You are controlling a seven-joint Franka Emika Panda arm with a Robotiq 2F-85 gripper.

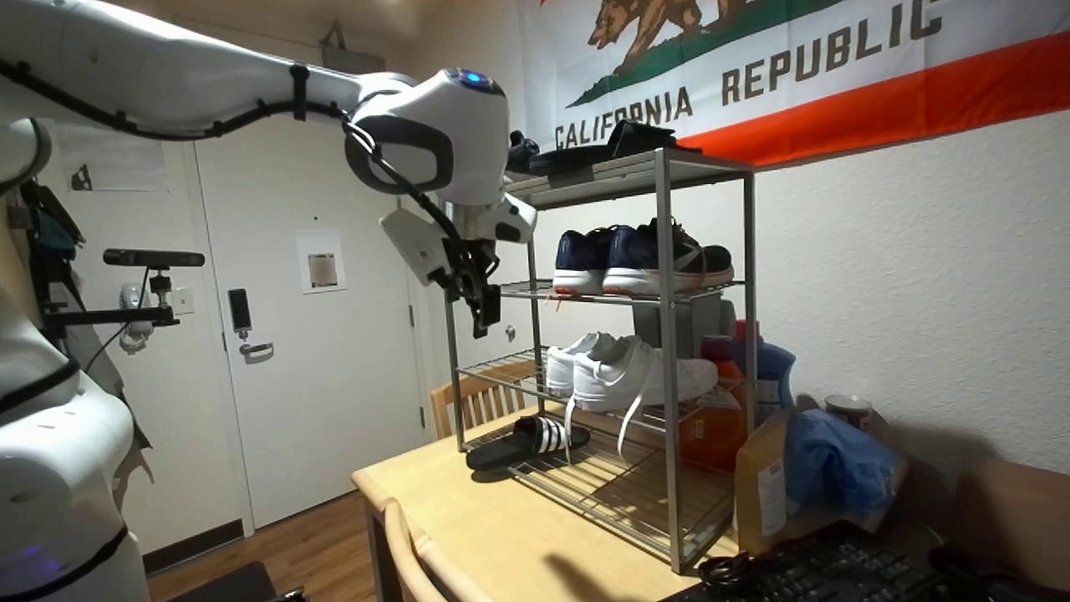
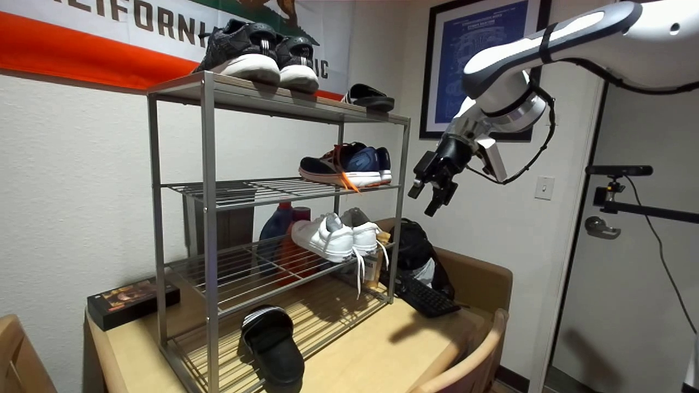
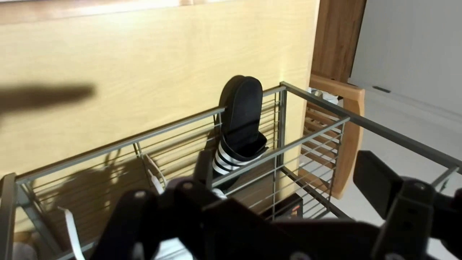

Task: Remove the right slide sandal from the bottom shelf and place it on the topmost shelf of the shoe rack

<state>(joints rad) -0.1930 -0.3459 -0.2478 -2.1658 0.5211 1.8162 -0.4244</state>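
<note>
Gripper (image 2: 424,201) spread; slide sandal (image 2: 274,352) on bottom shelf (image 1: 619,493), black, strap (image 1: 547,435) white-striped.

The rack (image 1: 669,334) stands on the counter (image 1: 451,502) in front of me, a striped slide (image 1: 508,450) poking over the edge of its bottom shelf (image 1: 619,493); the gripper (image 1: 485,318) hangs higher, pointing down.

Pale wooden table (image 2: 377,344), grey shoe rack (image 2: 209,218) standing on it; black box (image 2: 131,303), keyboard (image 2: 426,295), well apart
</note>
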